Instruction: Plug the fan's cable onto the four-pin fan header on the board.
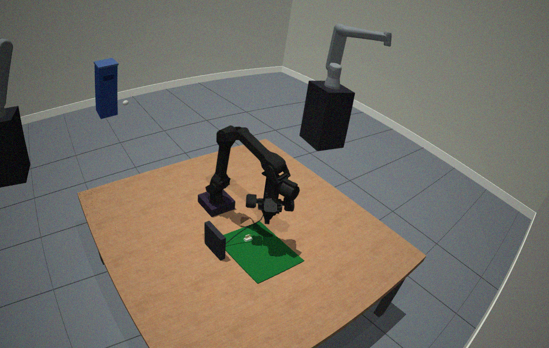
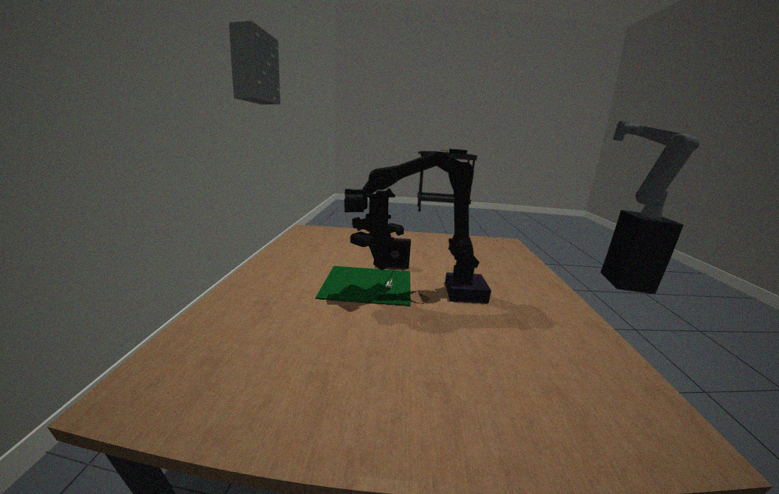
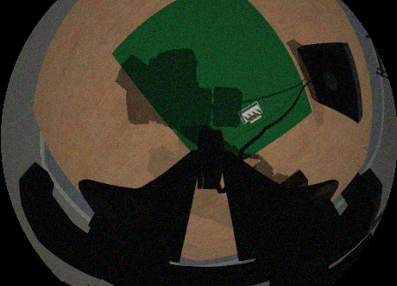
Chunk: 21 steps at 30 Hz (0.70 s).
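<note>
Hanging above the far edge of the board [image 1: 268, 259], gripper [image 1: 269, 218] pointed straight down, jaws pinching the small dark plug [image 3: 210, 153] at their tips. Well clear of the board surface; plug raised off it and not seated. Plug dark, boxy, hard to make out against the fingers in the wrist view. Thin black cable [image 3: 281, 92] trailing from it in two strands across the green corner toward the fan [image 1: 215, 239]. Fan a flat dark slab, upright on edge, just beside the board's left edge as the top view has it. Header [image 1: 247, 237] a small white block near the board's corner closest to the fan, pins up, uncovered; in the wrist view sitting [image 3: 251, 114] to the right of and beyond the plug. Board a plain green sheet lying flat on the wooden table [image 1: 172, 302], half darkened by the arm's shadow. Arm base [image 1: 216, 203] on the table behind the board. Cable lying close past the header on its way to the fan. Off the table: two dark pedestals with grey arms [image 1: 326, 114], a blue box [image 1: 106, 88] on the floor, a grey panel [image 2: 253, 62] on the wall.
</note>
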Each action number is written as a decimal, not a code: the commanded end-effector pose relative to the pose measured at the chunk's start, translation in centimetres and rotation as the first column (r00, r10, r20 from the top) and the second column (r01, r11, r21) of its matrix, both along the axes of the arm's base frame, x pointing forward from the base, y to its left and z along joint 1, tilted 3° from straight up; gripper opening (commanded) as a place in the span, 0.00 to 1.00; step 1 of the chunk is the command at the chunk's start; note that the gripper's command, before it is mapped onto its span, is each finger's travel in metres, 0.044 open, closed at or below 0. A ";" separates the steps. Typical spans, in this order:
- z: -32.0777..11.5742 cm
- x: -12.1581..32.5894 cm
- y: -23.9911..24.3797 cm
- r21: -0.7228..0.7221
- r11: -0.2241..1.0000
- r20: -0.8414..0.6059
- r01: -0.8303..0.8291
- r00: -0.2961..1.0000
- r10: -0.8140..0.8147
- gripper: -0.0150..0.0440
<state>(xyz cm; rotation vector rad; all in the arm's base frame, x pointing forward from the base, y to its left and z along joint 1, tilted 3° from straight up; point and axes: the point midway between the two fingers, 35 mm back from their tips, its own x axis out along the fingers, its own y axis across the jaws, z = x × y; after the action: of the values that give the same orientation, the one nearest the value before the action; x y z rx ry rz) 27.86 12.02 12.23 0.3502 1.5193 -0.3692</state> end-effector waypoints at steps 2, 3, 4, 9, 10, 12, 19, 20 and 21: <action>-0.1 0.8 0.0 -0.020 1.000 0.032 0.005 0.999 -0.005 0.25; -0.2 0.8 0.0 -0.027 1.000 0.039 0.003 0.999 -0.002 0.25; -0.3 0.9 0.1 -0.036 0.999 0.047 0.000 0.999 0.001 0.25; -1.1 1.2 0.1 -0.080 0.997 0.089 -0.011 0.996 0.018 0.25; -1.2 1.2 0.1 -0.089 0.996 0.098 -0.013 0.995 0.022 0.25; -1.5 1.3 0.2 -0.107 0.994 0.115 -0.017 0.993 0.029 0.25; -2.3 1.7 0.3 -0.165 0.986 0.176 -0.025 0.983 0.055 0.25; -2.4 1.7 0.3 -0.174 0.984 0.184 -0.026 0.981 0.058 0.25; -2.5 1.8 0.4 -0.182 0.983 0.193 -0.027 0.979 0.062 0.25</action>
<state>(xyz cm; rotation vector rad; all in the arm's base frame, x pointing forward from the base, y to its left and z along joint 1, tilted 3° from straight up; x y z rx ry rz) 29.58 12.39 10.20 0.2247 1.3214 -0.4068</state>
